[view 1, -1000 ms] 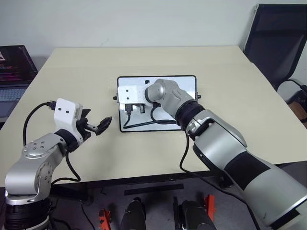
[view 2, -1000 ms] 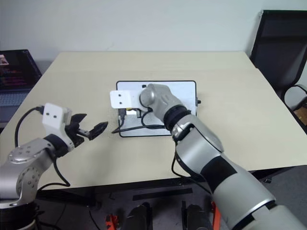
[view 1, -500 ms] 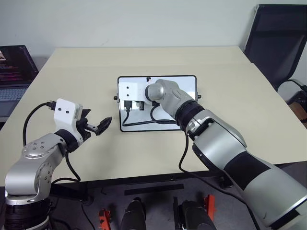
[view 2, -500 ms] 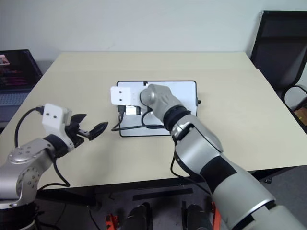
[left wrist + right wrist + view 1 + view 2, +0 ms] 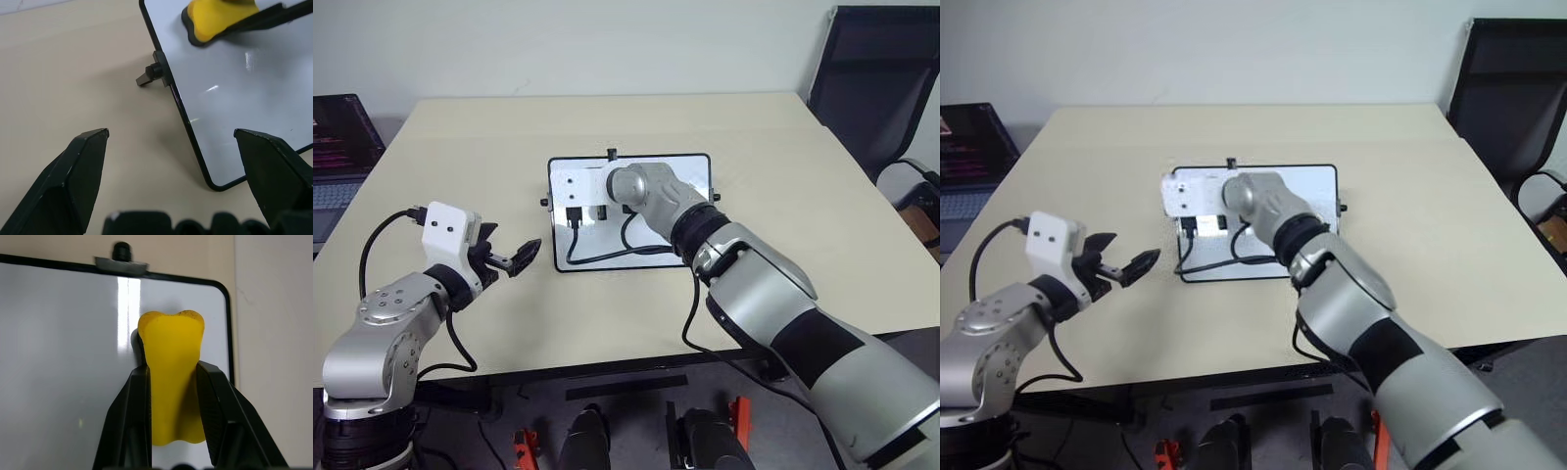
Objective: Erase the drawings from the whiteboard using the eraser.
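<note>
The whiteboard (image 5: pixel 690 181) lies flat in the middle of the table, white with a thin black frame. My right gripper (image 5: pixel 172 374) is shut on the yellow eraser (image 5: pixel 171 338) and presses it onto the board near its far left corner. The left wrist view also catches the eraser (image 5: pixel 215 17) resting on the board (image 5: pixel 234 88). My left gripper (image 5: pixel 524 257) hovers open and empty over the table, just left of the board's near corner. The drawings are out of view; the board surface I can see is plain white.
The beige table (image 5: pixel 607 117) has bare room all around the board. A laptop (image 5: pixel 342 147) sits at the far left edge. A black chair (image 5: pixel 876 88) stands beyond the table's right corner. My right wrist's black cable (image 5: pixel 607 257) trails over the board's near side.
My right gripper has rolled at the wrist and slid the eraser slightly toward the board's far left corner. The left arm has stayed still.
</note>
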